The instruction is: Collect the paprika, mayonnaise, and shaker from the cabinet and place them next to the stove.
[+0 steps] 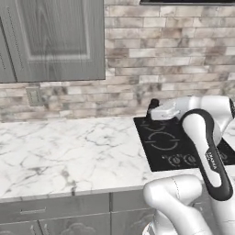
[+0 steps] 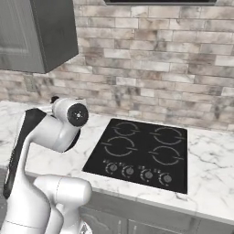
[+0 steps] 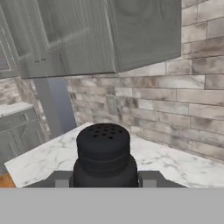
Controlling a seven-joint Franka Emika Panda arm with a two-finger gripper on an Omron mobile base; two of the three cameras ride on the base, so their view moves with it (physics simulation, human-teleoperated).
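While the gripper (image 3: 105, 178) pinches the shaker (image 3: 104, 155) upright between its fingers (image 3: 151, 178), long axis vertical and perforated top clear above them, the stove (image 1: 165, 147) lies just below and beside the held shaker, with bare counter (image 1: 69, 151) alongside.

Shaker (image 3: 104, 153) between tool (image 3: 105, 178) fingers, left of stove (image 1: 176, 144)

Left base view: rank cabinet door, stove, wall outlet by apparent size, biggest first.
1. cabinet door, cropped at the top edge, so really bigger.
2. stove, its right side hidden behind the arm.
3. wall outlet, clearly smallest.
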